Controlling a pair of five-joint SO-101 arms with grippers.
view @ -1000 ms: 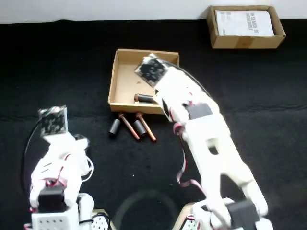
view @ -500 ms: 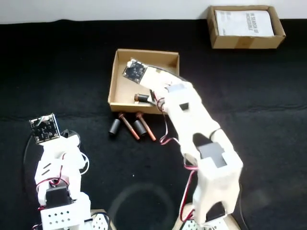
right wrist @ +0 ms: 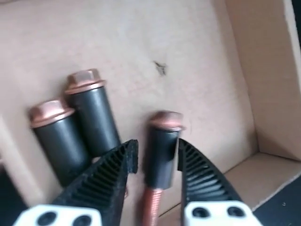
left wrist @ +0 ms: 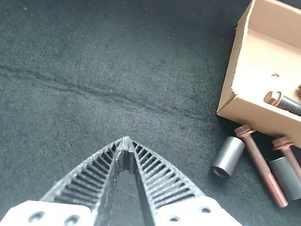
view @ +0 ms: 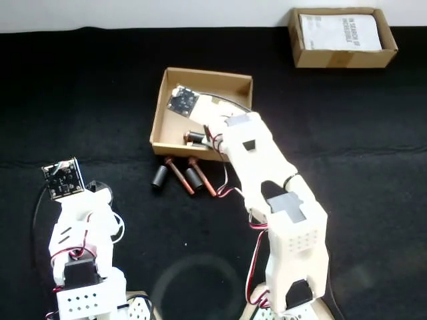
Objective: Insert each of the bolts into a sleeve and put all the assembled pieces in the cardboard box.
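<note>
Near edge of the bench [view: 373, 200]: the left arm [view: 80, 227] stands at the near left corner. Its left pincer [left wrist: 124, 143] has the fingers pressed together on nothing, over bare black cloth with open room toward the left edge.

Mid-bench: a loose sleeve [left wrist: 227, 157], a loose bolt [left wrist: 261, 165], a second sleeve [left wrist: 287, 176] and a second bolt [left wrist: 283, 142] lie side by side, unjoined, just off the near wall of the cardboard box [view: 163, 113].

The right arm [view: 267, 173] crosses that wall from the near edge into the box. In the right wrist view, the right pincer [right wrist: 157, 150] is partly open around the sleeve of an assembled piece [right wrist: 161, 141], with copper shank showing below the sleeve. Two more assembled pieces [right wrist: 91, 113] [right wrist: 51, 136] lie touching each other on the box floor just beside it. The high view shows a single boxed piece [view: 195, 137] against the near wall, the arm covering the rest.

Far right corner: a second box [view: 341, 59] holding a printed sheet [view: 340, 32], well apart.
</note>
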